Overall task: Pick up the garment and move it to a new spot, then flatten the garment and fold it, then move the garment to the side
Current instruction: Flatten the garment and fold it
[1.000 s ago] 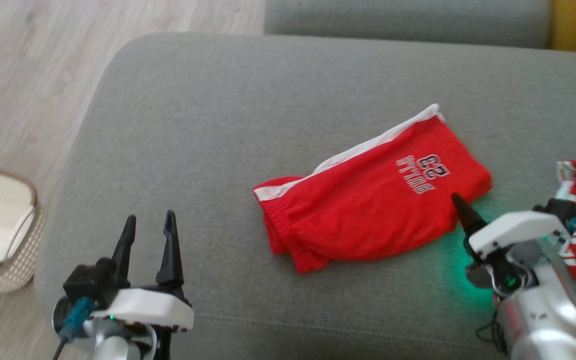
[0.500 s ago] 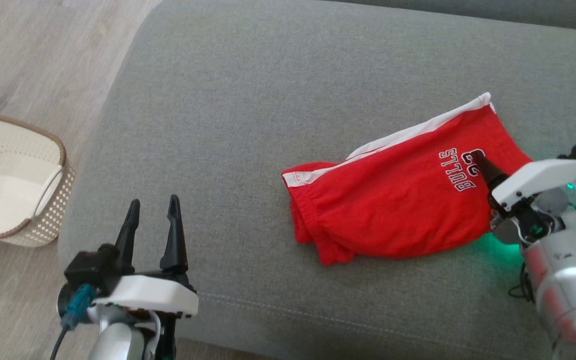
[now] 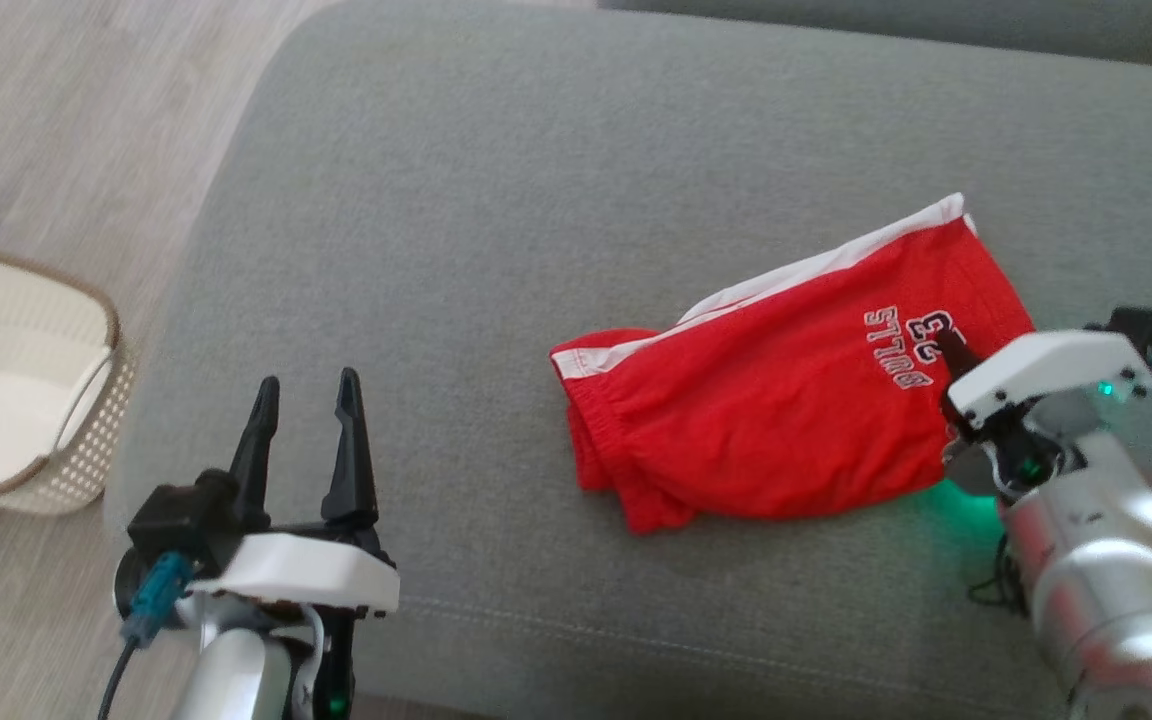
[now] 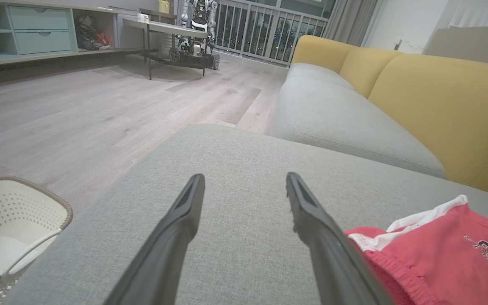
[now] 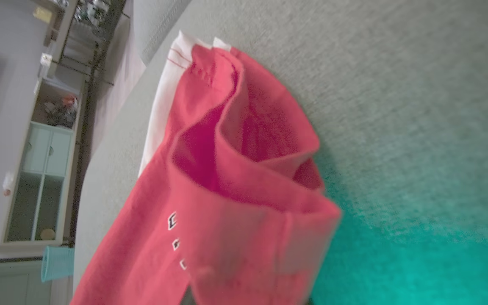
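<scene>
1. Shorts (image 3: 776, 420): red with a white side stripe, lying rumpled and doubled over on the grey sofa (image 3: 536, 200), right of centre.
2. Progress: judged well along, at the folding. The shorts are already halved leg on leg; this grip is for the next fold. The rest of the folding and the setting aside remain.
3. Right claw (image 3: 954, 355): closed on the leg hem beside the printed lettering. The right wrist view shows the hem bunched and gaping. The forearm reaches in low from the right.
4. Left claw (image 3: 304, 420): fingers spread wide and empty, poised over the sofa's near left edge, well apart from the shorts.
5. Basket (image 3: 26, 400): on the floor, left of the sofa.
</scene>
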You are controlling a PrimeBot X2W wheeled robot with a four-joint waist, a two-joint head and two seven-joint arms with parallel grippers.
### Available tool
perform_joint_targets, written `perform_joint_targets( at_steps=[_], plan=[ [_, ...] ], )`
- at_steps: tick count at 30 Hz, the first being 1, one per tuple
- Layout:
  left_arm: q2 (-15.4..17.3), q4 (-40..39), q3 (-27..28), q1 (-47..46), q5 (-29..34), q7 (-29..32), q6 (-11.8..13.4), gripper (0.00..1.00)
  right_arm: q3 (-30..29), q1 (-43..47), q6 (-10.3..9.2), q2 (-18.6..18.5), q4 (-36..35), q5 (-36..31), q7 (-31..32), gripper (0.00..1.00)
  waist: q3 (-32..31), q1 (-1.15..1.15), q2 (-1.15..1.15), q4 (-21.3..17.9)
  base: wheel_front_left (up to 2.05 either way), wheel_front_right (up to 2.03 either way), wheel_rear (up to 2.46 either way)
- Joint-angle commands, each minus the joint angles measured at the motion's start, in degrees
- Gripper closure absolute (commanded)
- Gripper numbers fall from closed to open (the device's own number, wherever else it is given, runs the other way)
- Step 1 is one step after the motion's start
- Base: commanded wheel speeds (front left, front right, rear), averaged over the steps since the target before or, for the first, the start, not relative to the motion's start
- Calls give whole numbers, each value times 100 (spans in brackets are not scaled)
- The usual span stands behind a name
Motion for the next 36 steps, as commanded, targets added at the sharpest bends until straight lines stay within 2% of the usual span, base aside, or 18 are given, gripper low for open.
perform_joint_targets(
  at_steps=[1, 9, 13, 19, 24, 29, 36],
  plan=[
    [10, -167, 198, -102, 25, -70, 43, 0, 27, 122, -3, 145, -136, 123, -208, 100, -133, 0, 0, -133, 0, 0, 0],
    [10, -146, 255, 90, 70, -70, 30, 0, -157, 704, -3, 266, -370, 649, -875, 100, -495, 0, 0, -594, 0, 0, 0],
    [10, -149, 236, 130, 75, -70, 25, 0, 72, 929, -3, 273, -351, 1332, -987, 100, -648, 0, 0, -792, 0, 0, 0],
    [10, -112, 163, 237, 73, -70, 35, 0, 1300, 1348, -3, 275, -717, 2038, -1314, 100, -818, 0, 0, -963, 0, 0, 0],
    [10, -90, 126, 301, 84, -70, 24, 0, 2464, 1589, -3, 276, -1331, 2363, -1777, 100, -931, 0, 0, -881, 0, 0, 0],
    [10, -78, 199, 346, 89, -70, 31, 0, 3139, 1682, -3, 276, -1835, 2587, -1978, 100, -950, 0, 0, -715, 0, 0, 0],
    [10, -27, 290, 382, 97, -70, -28, 0, 3755, 1808, -3, 276, -2554, 2659, -2045, 100, -909, 0, 0, -450, 0, 0, 0]
  ],
)
